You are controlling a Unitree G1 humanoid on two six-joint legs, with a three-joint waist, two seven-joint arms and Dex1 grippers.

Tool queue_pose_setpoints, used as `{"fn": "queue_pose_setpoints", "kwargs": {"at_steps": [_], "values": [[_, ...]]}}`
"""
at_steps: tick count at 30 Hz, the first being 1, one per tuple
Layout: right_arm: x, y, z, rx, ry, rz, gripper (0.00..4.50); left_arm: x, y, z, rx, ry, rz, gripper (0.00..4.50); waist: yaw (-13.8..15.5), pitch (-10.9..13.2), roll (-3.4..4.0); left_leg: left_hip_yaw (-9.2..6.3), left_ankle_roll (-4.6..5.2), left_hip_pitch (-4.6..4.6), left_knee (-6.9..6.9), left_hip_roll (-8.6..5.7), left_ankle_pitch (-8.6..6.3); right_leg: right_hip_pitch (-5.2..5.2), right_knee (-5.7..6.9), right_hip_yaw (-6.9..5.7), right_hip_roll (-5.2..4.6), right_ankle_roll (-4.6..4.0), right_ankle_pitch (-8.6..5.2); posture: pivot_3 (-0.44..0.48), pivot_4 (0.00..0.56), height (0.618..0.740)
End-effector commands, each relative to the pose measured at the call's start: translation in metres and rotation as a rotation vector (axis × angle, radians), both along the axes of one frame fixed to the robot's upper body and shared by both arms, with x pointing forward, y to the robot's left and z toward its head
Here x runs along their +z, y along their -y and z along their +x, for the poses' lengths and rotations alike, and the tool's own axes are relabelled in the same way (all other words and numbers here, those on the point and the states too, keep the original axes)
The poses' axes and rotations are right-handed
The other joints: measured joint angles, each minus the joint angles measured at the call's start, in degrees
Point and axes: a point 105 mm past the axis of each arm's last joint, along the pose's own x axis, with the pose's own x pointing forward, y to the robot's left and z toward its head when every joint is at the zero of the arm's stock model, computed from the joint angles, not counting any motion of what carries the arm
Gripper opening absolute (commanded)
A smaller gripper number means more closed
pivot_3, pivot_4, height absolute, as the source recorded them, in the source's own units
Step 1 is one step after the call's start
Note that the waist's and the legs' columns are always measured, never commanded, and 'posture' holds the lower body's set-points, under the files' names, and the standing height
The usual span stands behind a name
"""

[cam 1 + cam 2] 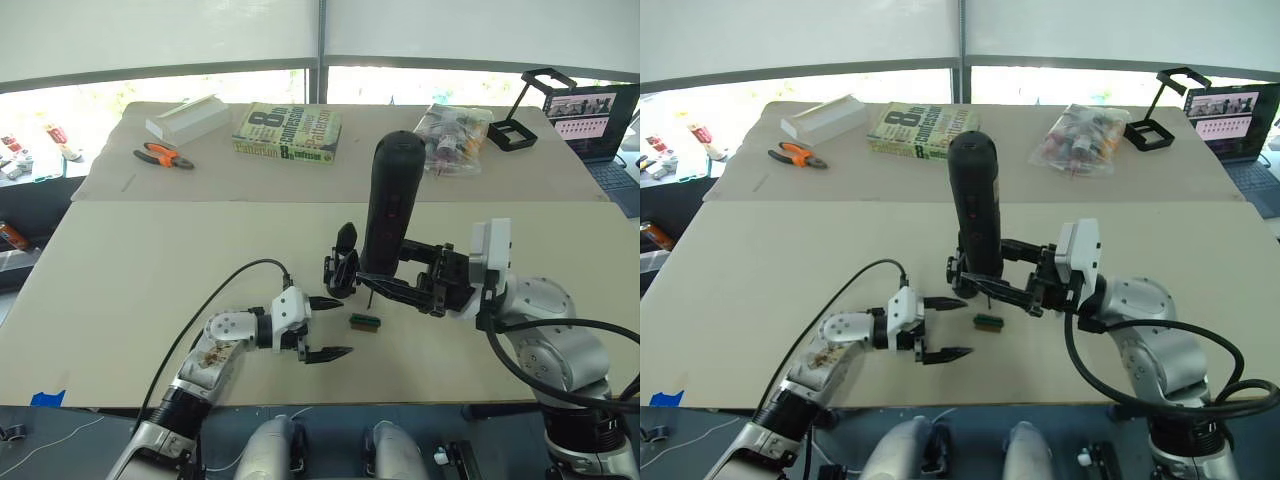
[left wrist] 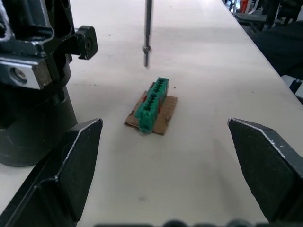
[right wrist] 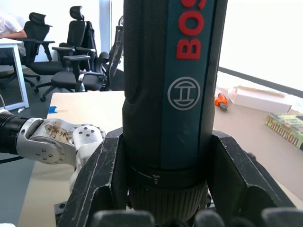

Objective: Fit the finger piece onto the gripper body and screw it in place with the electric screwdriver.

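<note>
Nearest, one left gripper [image 1: 325,327] moves wide open and empty just over the counter [image 1: 120,290], one green block [image 1: 363,321] just right of it. One right gripper [image 1: 365,280] clamps one upright electric screwdriver [image 1: 388,205] beside one gripper body [image 1: 341,265]. Left wrist view: the bit hangs above the block. Right wrist view: two fingers [image 3: 97,177] grip the screwdriver.

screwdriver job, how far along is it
Done: the right gripper grips the electric screwdriver upright, its bit hanging near the gripper body and a small green block. In hand: moving the screwdriver. Left: no separate finger piece can be made out, the left gripper is open and empty, so fitting and screwing look undone.
</note>
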Motion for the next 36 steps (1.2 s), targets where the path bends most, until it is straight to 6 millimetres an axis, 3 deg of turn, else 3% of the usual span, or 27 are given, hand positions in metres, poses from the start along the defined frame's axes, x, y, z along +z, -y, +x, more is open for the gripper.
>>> {"fn": "queue_pose_setpoints", "kwargs": {"at_steps": [1, 11, 17, 21, 28, 33, 36], "values": [[0.032, 0.004, -0.014, 0.014, 0.103, 0.038, 1.91, 0.035, -0.008, -0.005, -0.026, 0.076, -0.107, 4.48, 0.04, 0.0, 0.0, -0.01, 0.0, -0.01, 0.0, -0.01, 0.0, 0.0, 0.0, 0.0, -0.02, 0.0, 0.0, 0.0, 0.15, 0.74], [0.069, 0.021, -0.027, -0.029, 0.139, 0.051, 1.91, 0.096, -0.047, -0.011, 0.07, 0.156, -0.255, 4.48, 0.04, 0.01, 0.0, -0.02, 0.0, 0.02, -0.01, -0.01, 0.0, 0.05, -0.02, 0.01, -0.04, 0.0, 0.0, 0.0, 0.15, 0.74], [0.085, 0.02, -0.032, -0.018, 0.146, 0.071, 1.91, 0.109, -0.054, -0.01, 0.109, 0.148, -0.273, 4.48, 0.02, 0.01, -0.01, -0.02, 0.01, 0.03, -0.03, 0.0, 0.0, 0.05, -0.02, 0.01, 0.01, 0.0, 0.0, 0.0, 0.15, 0.74], [0.093, 0.017, -0.032, -0.002, 0.153, 0.105, 1.91, 0.103, -0.065, -0.003, 0.175, 0.119, -0.256, 4.48, -0.01, 0.01, -0.01, 0.01, 0.0, 0.02, -0.02, -0.01, 0.0, 0.04, -0.02, 0.03, 0.04, 0.0, 0.0, 0.0, 0.15, 0.74], [0.099, 0.004, -0.033, 0.075, 0.15, 0.129, 1.91, 0.064, -0.081, 0.005, 0.293, 0.107, -0.135, 4.48, -0.04, 0.01, -0.01, 0.08, 0.0, 0.02, -0.04, 0.0, 0.0, 0.01, -0.03, 0.04, 0.08, 0.0, 0.0, 0.0, 0.15, 0.74], [0.101, -0.007, -0.034, 0.129, 0.151, 0.138, 1.91, 0.045, -0.072, 0.007, 0.315, 0.12, -0.084, 4.48, 0.11, 0.01, -0.01, 0.07, 0.0, 0.01, -0.04, -0.01, 0.0, 0.02, -0.04, 0.03, 0.05, 0.0, 0.0, 0.0, 0.15, 0.74], [0.101, -0.009, -0.033, 0.144, 0.146, 0.135, 1.91, 0.031, -0.056, 0.011, 0.315, 0.125, -0.045, 4.48, 0.16, 0.01, -0.01, 0.07, 0.0, 0.0, -0.04, -0.03, -0.01, 0.02, -0.04, 0.02, 0.03, 0.0, 0.0, 0.0, 0.15, 0.74]]}}
